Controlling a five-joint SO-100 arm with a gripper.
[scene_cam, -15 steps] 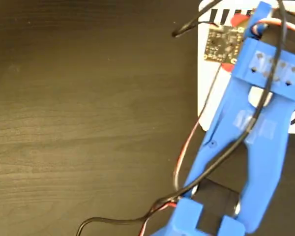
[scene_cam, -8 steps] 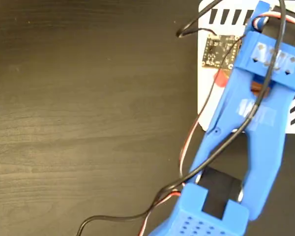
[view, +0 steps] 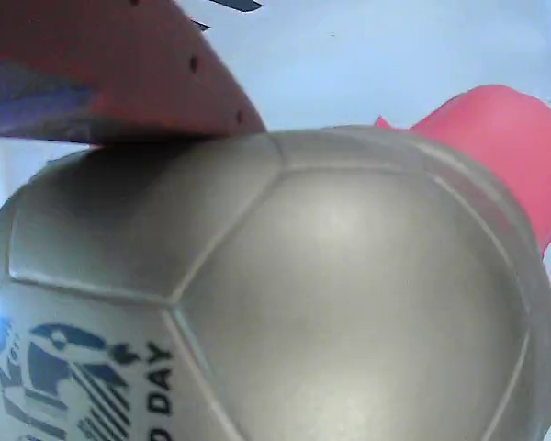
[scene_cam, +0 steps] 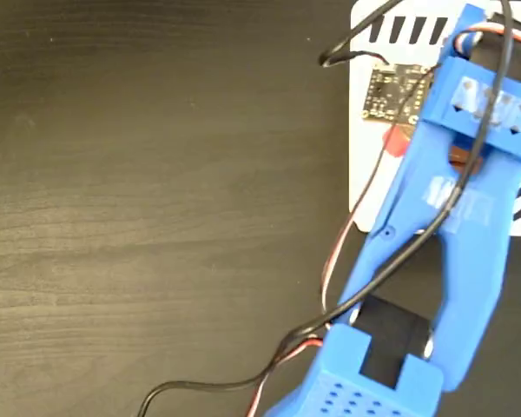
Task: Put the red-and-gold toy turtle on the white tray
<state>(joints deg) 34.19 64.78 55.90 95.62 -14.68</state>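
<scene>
Two camera views show one moment. In the fixed view, looking straight down, a blue robot arm (scene_cam: 451, 261) rises from about 6 o'clock at the bottom edge and reaches toward 1 o'clock, where its upper part lies over the white tray (scene_cam: 365, 174). That tray sits at the top right corner of a dark wood-grain table (scene_cam: 156, 217), with short black stripes along its top edge and more black stripes showing at its right side, around 3 o'clock. A small dark circuit board (scene_cam: 389, 91) is mounted near the arm's tip, and black and red cables (scene_cam: 330, 287) loop down from it along the arm to the bottom edge. From this view only a sliver of coral red (scene_cam: 394, 143) of the red-and-gold toy turtle shows, just below the circuit board and over the tray; the arm covers the rest. In the wrist view the turtle (view: 285, 294) fills nearly the whole picture: a shiny gold domed shell with raised seams, with a dark printed mark and the letters "DAY" at about 7 o'clock. A coral-red part of the turtle pokes out at 2 o'clock. One red finger (view: 119, 64) of the gripper (view: 193, 129) presses against the shell at 11 o'clock; the other finger is out of sight, so whether the claw grasps the turtle cannot be told. Behind the turtle, toward 12 o'clock, the white surface of the tray shows.
</scene>
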